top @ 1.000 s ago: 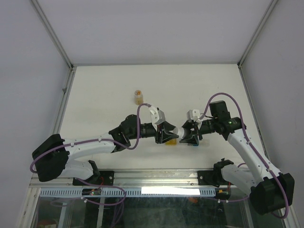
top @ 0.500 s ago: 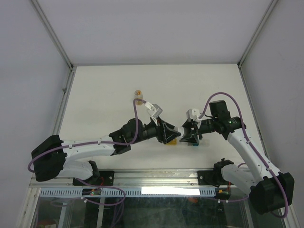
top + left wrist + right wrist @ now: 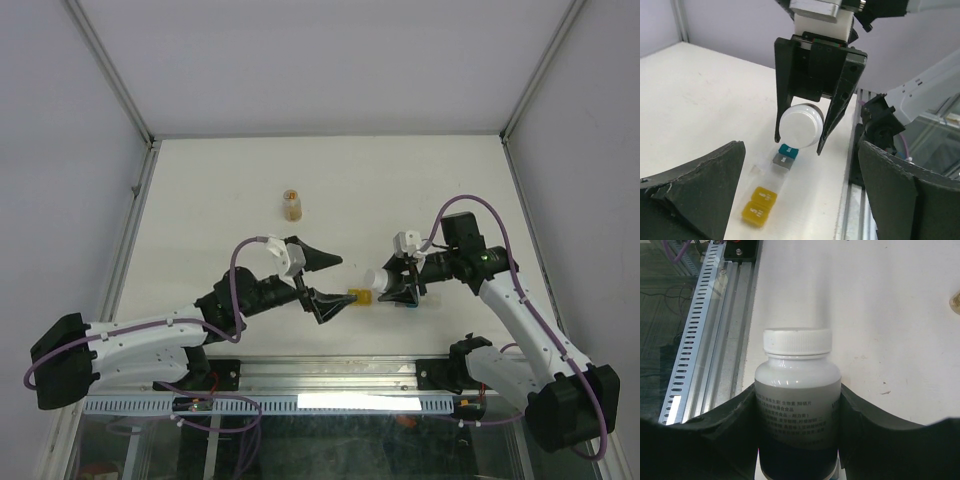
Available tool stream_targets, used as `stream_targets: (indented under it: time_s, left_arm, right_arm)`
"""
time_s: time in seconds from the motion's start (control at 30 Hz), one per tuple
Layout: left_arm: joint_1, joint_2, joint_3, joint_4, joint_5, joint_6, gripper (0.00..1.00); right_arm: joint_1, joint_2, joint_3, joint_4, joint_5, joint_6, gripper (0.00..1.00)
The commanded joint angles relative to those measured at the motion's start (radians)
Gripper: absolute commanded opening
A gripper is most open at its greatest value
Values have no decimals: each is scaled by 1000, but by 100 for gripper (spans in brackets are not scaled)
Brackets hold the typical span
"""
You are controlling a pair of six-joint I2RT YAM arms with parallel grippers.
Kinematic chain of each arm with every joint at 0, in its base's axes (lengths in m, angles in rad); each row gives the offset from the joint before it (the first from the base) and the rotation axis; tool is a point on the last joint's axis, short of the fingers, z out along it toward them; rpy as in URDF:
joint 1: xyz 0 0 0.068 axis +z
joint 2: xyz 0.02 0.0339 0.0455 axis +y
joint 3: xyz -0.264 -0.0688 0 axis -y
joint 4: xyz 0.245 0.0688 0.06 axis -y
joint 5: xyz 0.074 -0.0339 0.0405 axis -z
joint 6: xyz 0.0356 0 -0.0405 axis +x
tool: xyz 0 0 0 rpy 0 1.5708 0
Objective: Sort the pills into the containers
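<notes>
Near the table's point(image 3: 420, 180) front edge, right gripper point(image 3: 398, 284) is clamped on a white pill bottle point(image 3: 372, 277), held sideways above the containers point(image 3: 775, 176); left gripper point(image 3: 337, 281) gapes wide, empty, just beside the strip's yellow end point(image 3: 359, 296).

Top view: high above table point(image 3: 400, 180), looking down; wrist views close (facing each other) — share white bottle point(image 3: 799, 126).
</notes>
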Motion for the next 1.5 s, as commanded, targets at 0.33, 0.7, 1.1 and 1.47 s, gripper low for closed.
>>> stream_targets:
  time_s: [0.33, 0.7, 1.1, 1.47]
  left_arm:
    - [66, 261, 180, 44, 324, 386, 86]
    - [93, 310, 213, 43, 371, 330, 60]
    - [104, 343, 237, 64, 381, 204, 33]
    - [89, 274, 198, 61, 50, -271, 0]
  right_arm:
    - [-1, -12, 42, -38, -76, -85, 0]
    - [6, -3, 44, -40, -71, -87, 0]
    - [8, 2, 43, -39, -62, -84, 0]
    - [7, 13, 47, -12, -28, -39, 0]
